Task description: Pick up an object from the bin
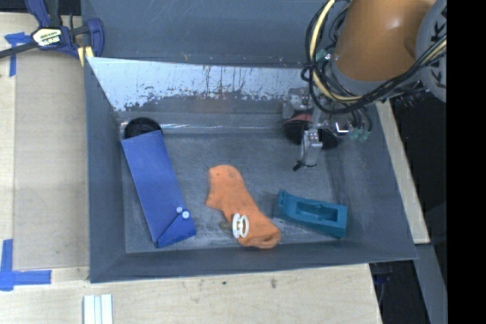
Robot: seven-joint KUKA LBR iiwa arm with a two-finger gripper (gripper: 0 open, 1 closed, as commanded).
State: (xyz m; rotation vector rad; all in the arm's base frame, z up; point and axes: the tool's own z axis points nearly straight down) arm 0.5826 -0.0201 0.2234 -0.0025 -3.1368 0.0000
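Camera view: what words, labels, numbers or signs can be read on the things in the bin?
Orange sock: white mark near one end, too blurred to read.
Long blue box: white dots at its near end, no text legible.
Teal block: none.

blue flat pouch (pixel 156 186) left | black disc (pixel 140 127) behind it | orange sock (pixel 241 207) front-middle | teal block (pixel 312 213) front-right

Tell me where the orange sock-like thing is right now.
The orange sock-like thing lies low in the camera view, mid-floor of the bin, between the long blue pack to view-left and the teal block to view-right.
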